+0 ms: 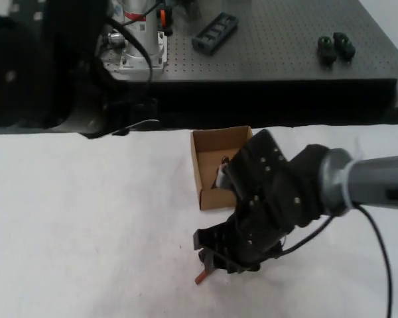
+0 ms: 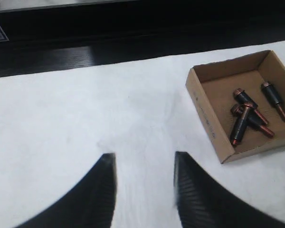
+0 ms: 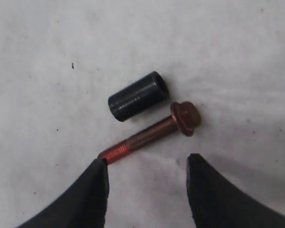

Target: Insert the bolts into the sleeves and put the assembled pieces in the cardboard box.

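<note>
Right arm [image 1: 365, 179] angles down; both arms' jaws stand apart.

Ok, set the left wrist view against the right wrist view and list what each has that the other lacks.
Left wrist view, not the right: the cardboard box with several assembled pieces lying in it. Right wrist view, not the left: a loose black sleeve and a copper bolt side by side, unjoined. Both: white cloth and each arm's own open tool, left tool and right tool.
</note>
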